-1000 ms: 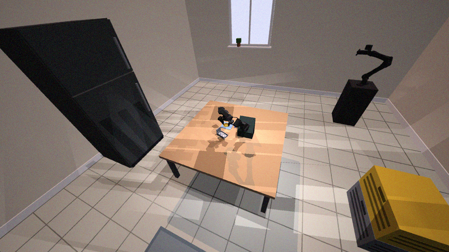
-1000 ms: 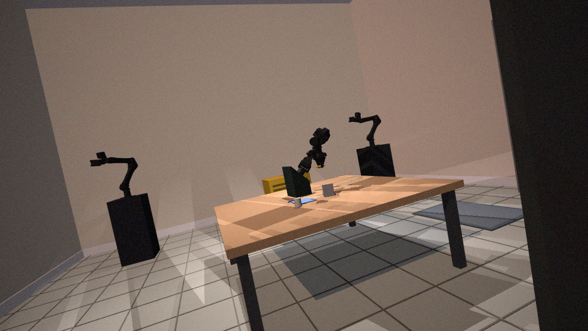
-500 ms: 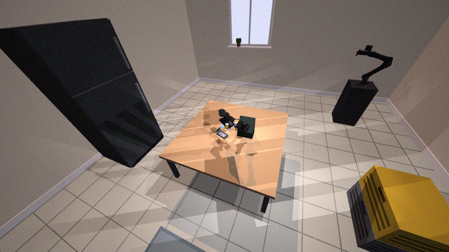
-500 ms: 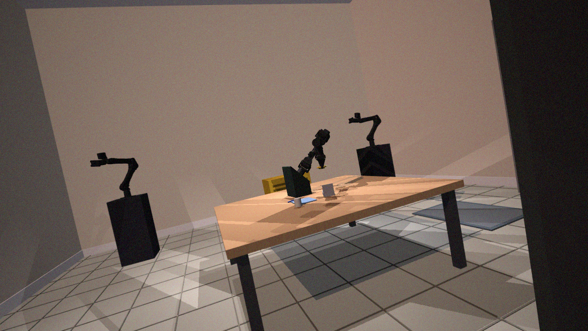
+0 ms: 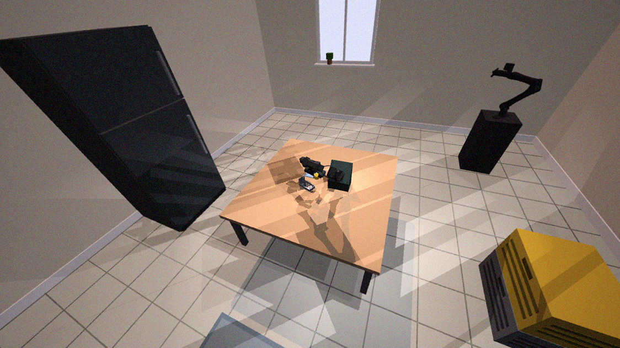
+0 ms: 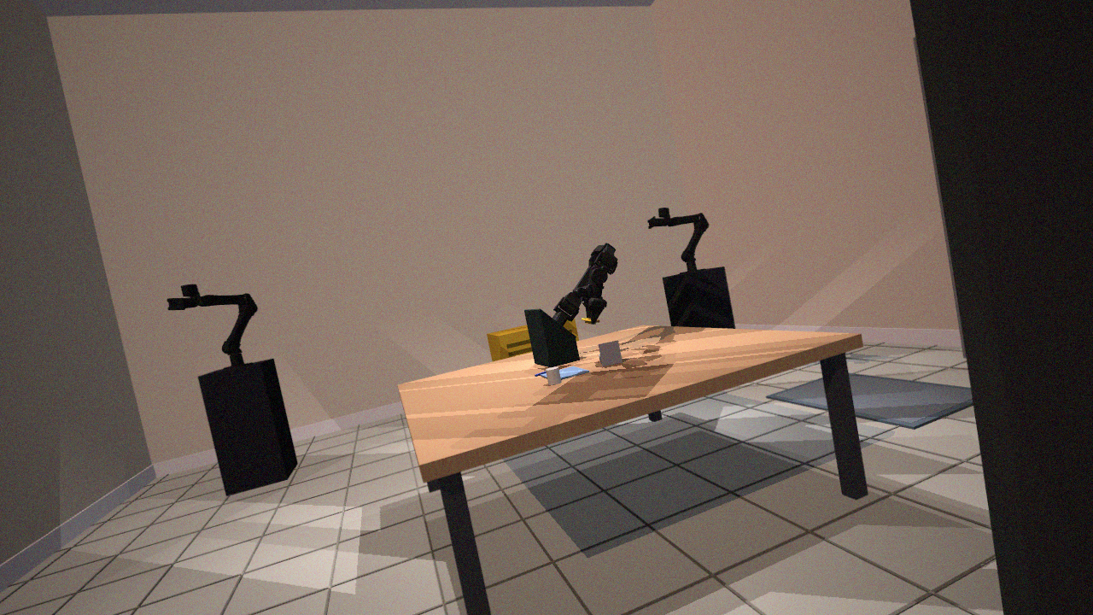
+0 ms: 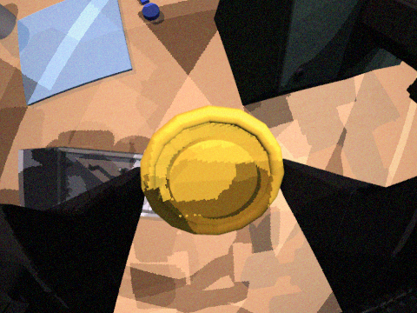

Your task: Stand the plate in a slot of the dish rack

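A yellow plate (image 7: 211, 170) (image 5: 316, 175) (image 6: 586, 318) is held by its rim between my two dark fingers, above the wooden table (image 5: 307, 232) (image 6: 496, 412) (image 7: 191, 93). My gripper (image 7: 211, 170) (image 5: 317, 174) (image 6: 589, 313) is shut on the plate. The small grey dish rack (image 7: 82, 170) (image 5: 307, 186) (image 6: 610, 353) stands on the table, below and to the left of the plate in the wrist view. My left finger hides part of it. The plate hangs clear of the rack.
The arm's dark base box (image 7: 325, 17) (image 5: 341, 174) (image 6: 550, 337) stands close by. Around the table stand a fridge (image 5: 115, 123) and a yellow crate (image 5: 569, 291).
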You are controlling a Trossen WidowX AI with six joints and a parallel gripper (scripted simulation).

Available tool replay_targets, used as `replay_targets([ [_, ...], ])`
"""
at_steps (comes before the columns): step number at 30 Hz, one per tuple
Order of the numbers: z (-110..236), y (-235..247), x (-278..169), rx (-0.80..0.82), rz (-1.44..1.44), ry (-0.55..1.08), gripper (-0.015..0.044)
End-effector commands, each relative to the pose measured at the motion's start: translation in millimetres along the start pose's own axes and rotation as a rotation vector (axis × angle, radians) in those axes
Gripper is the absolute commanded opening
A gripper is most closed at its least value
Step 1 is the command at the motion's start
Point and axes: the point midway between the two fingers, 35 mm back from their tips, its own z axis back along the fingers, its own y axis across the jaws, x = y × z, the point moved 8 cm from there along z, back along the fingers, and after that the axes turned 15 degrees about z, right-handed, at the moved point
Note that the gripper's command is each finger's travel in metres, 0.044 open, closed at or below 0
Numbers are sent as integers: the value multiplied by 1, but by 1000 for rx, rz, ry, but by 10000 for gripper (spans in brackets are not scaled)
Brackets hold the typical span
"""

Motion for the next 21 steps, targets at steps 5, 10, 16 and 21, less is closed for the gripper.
replay_targets([
  [5, -19, 1, -4, -45, 79, -148, 0],
  [10, -31, 1, -7, -63, 140, -251, 0],
  [16, -44, 2, -10, -72, 215, -374, 0],
  [21, -54, 2, -14, -69, 276, -475, 0],
])
